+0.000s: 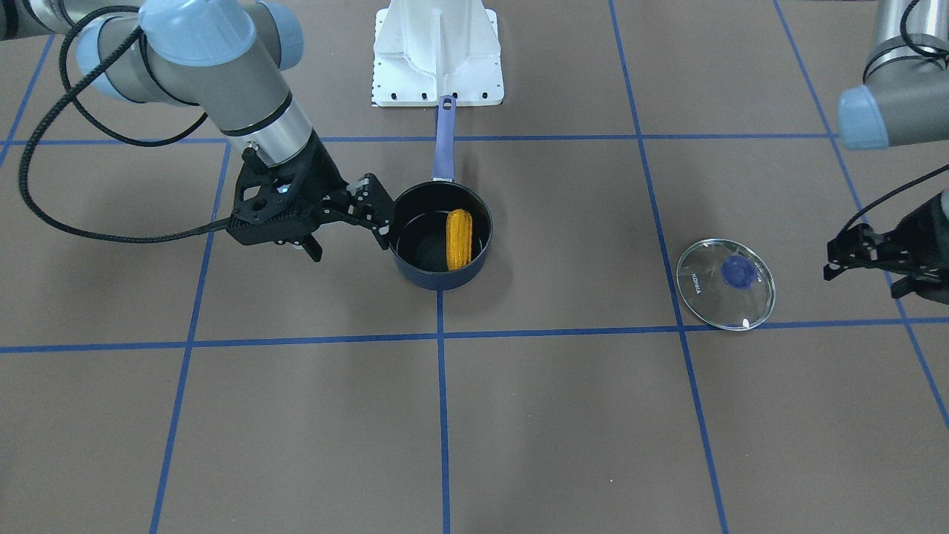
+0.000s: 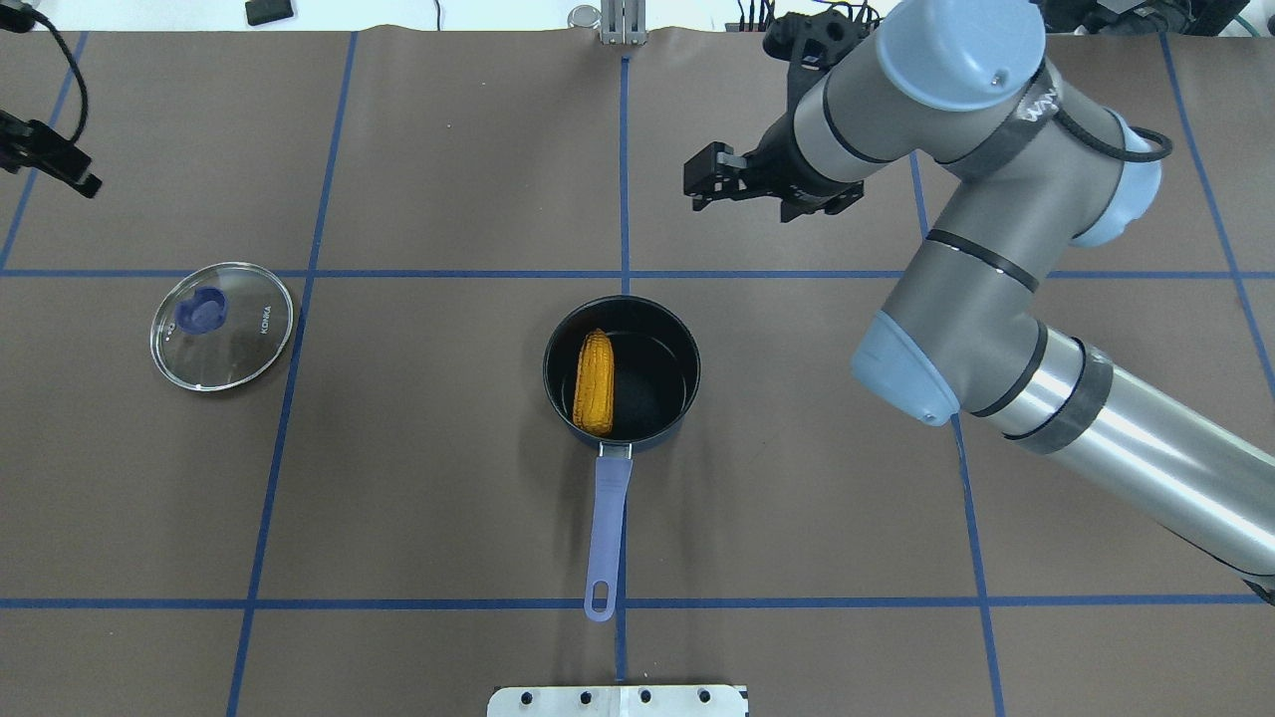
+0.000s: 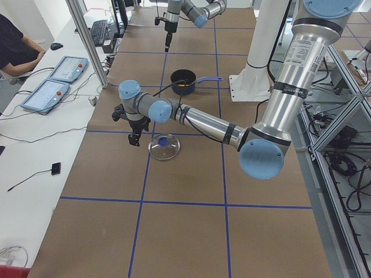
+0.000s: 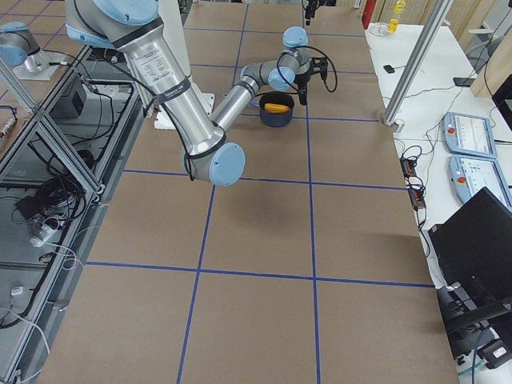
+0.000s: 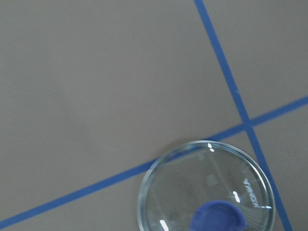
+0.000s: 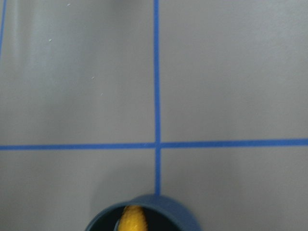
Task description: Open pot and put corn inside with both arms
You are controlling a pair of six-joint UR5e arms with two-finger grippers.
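The dark navy pot (image 2: 687, 344) stands open at the table's middle, its purple-blue handle (image 2: 606, 518) pointing toward the robot. The yellow-orange corn (image 2: 594, 382) lies inside it against the left wall; it also shows in the front view (image 1: 459, 239). The glass lid (image 2: 221, 325) with its blue knob lies flat on the table to the left, apart from the pot. My right gripper (image 2: 699, 182) hangs open and empty above the table just beyond the pot. My left gripper (image 2: 55, 159) is open and empty beyond the lid, near the left edge.
The table is brown paper with a blue tape grid. The robot's white base plate (image 1: 437, 55) sits right behind the pot handle. An operator and two tablets (image 3: 52, 81) are at a side desk beyond the table's far edge.
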